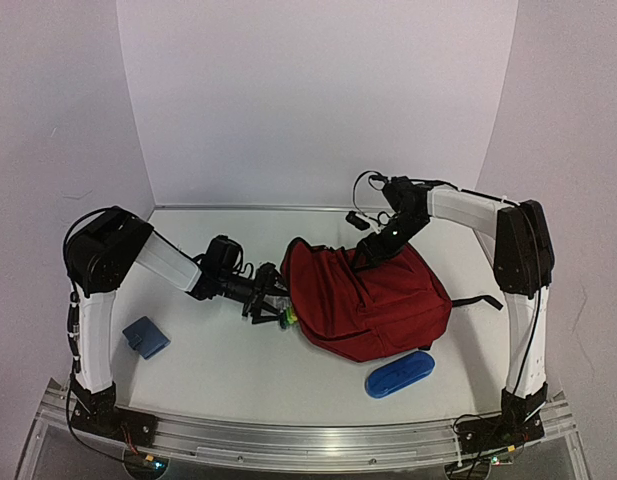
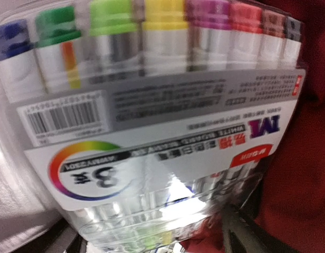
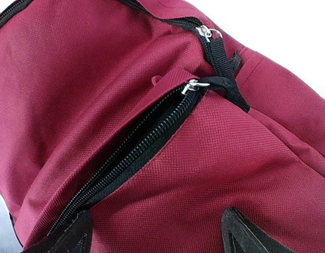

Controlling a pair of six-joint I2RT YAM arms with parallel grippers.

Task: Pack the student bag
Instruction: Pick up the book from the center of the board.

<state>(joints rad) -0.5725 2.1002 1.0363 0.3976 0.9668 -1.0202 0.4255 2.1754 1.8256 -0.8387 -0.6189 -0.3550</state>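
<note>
The student bag (image 1: pixel 373 300) is a dark red backpack lying in the middle of the table. My left gripper (image 1: pixel 271 298) is at its left end. A clear pack of coloured markers (image 2: pixel 151 121) fills the left wrist view, with its near end between the dark fingers (image 2: pixel 241 232). They are open and do not clamp it. My right gripper (image 1: pixel 370 258) sits on top of the bag. Its fingertips (image 3: pixel 246 234) stand apart on the red fabric (image 3: pixel 204 174), just below a partly open black zip (image 3: pixel 146 137). Nothing is pinched between them.
A small blue oblong case (image 1: pixel 399 373) lies in front of the bag. A flat blue-grey object (image 1: pixel 146 336) lies near the left arm's base. A black strap (image 1: pixel 478 300) trails from the bag's right side. White walls enclose the table on three sides.
</note>
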